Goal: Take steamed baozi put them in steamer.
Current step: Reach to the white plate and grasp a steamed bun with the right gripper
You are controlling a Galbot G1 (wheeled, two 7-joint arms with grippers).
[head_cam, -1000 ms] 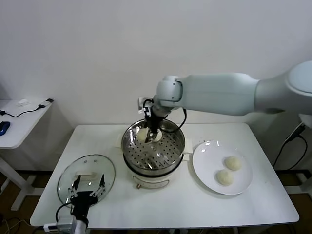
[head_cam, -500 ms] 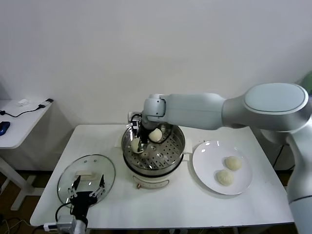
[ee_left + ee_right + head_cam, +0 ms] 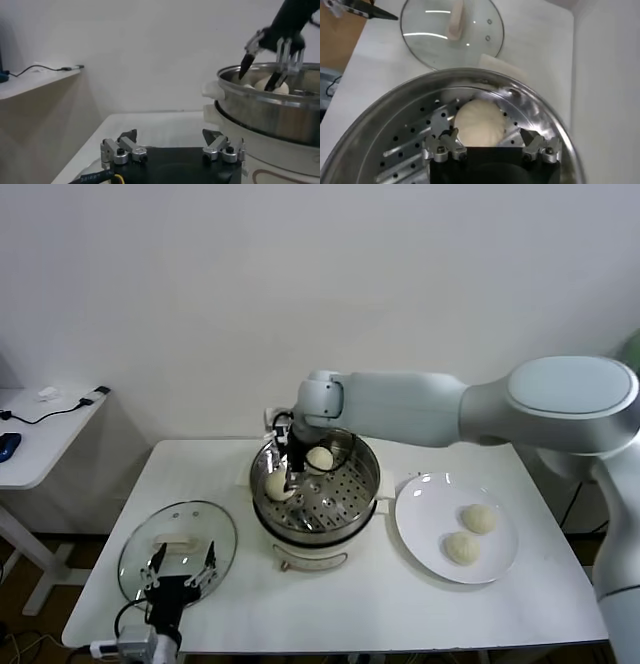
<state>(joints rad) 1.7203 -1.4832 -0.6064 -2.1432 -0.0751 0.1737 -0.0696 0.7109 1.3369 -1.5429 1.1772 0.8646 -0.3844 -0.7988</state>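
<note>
The steamer [image 3: 340, 502], a shiny perforated steel basket on a cream pot base, stands at the table's middle. Two baozi lie in it, one at its left side [image 3: 277, 485] and one at the back [image 3: 320, 457]. Two more baozi [image 3: 479, 518] [image 3: 461, 548] lie on the white plate [image 3: 420, 519] to the right. My right gripper [image 3: 293, 468] is open just above the left baozi [image 3: 479, 122], its jaws spread wide on either side without touching it. My left gripper [image 3: 180, 576] is open and empty, parked over the glass lid [image 3: 178, 544].
The glass lid with a white handle [image 3: 452, 30] lies flat at the table's front left. A side table [image 3: 40, 429] with cables stands farther left. The steamer's rim [image 3: 270, 107] and my right gripper [image 3: 270, 60] show in the left wrist view.
My right gripper carried a baozi to the steamer's left side, lowered it, let it go and opened. The left arm has not moved.
</note>
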